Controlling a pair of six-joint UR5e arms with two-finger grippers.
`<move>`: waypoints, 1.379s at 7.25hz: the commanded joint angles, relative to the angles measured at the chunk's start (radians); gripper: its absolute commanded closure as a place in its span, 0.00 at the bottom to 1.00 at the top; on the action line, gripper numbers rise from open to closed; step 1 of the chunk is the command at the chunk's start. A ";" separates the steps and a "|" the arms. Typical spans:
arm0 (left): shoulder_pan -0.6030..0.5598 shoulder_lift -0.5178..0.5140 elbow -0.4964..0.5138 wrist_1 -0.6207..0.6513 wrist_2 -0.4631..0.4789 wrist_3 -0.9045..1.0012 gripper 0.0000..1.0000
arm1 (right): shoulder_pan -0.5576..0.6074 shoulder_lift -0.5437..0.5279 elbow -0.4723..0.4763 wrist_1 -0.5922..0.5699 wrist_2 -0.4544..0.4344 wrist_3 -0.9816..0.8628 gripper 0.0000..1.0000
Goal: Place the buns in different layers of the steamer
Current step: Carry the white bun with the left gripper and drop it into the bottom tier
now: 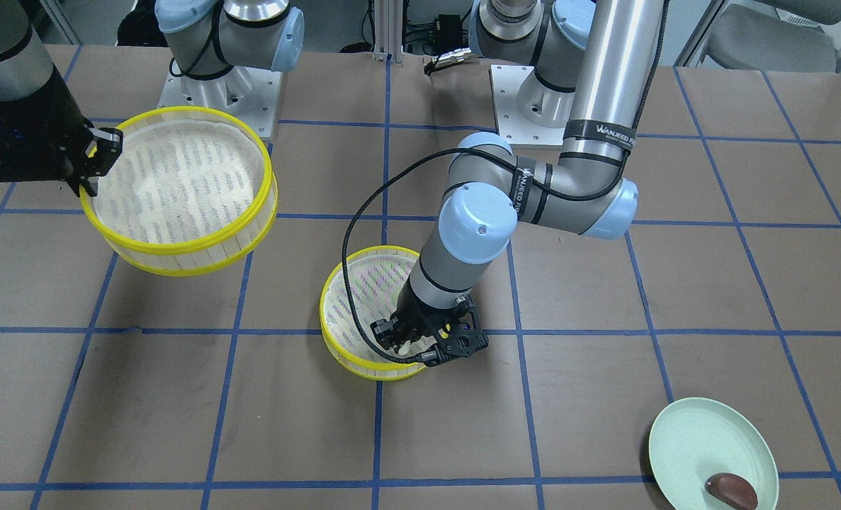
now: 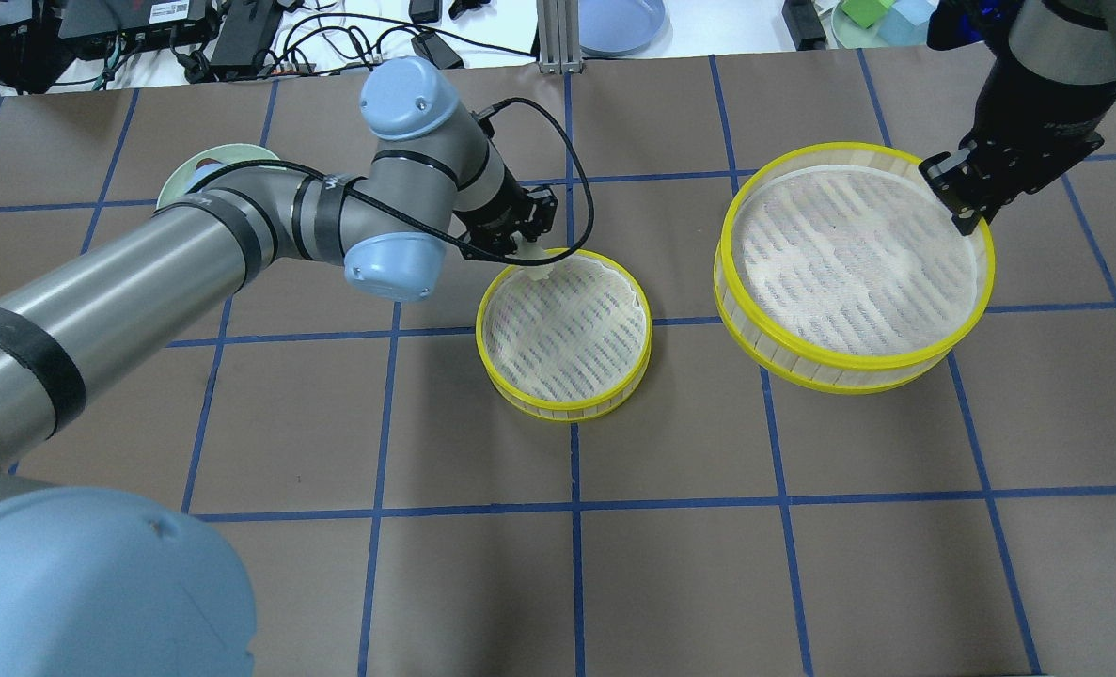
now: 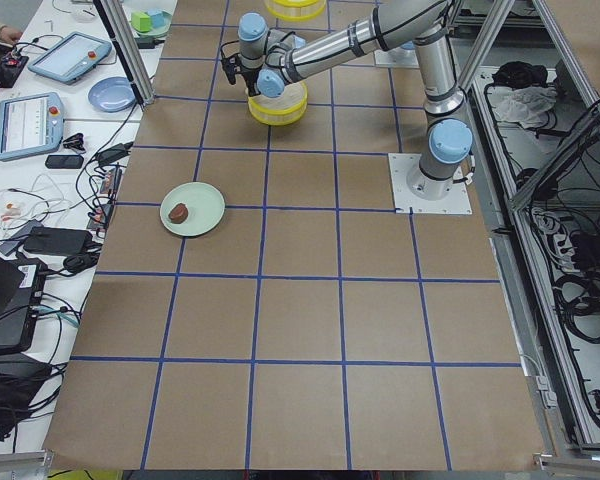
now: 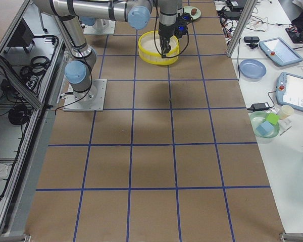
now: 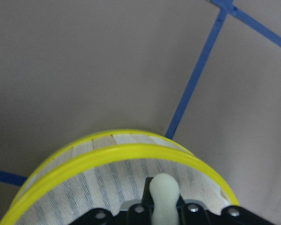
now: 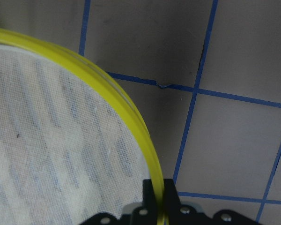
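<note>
Cream-white bun [image 5: 164,191], mostly hidden, is clamped in left hand [image 1: 413,347] over lower tray [image 2: 567,338]; right hand [image 2: 964,214] grips rim of raised tray [image 2: 849,273].

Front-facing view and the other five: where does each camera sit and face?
Front-facing: across the table, facing the robot, steeply down.
Overhead: behind the robot's shoulders, looking forward-down; left arm enters left.
Exterior left: table end, left arm nearer.
Exterior right: opposite end, right arm nearer.
Left wrist: left jaws hold the cream-white oval bun over the yellow-rimmed steamer tray on the table.
Right wrist: right jaws clamp the other yellow-rimmed tray's rim.
Shared: front-facing and overhead show both trays.
</note>
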 commanded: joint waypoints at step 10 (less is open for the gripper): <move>0.122 0.061 0.000 0.008 0.005 0.191 0.00 | 0.014 0.007 -0.004 -0.005 0.061 0.050 1.00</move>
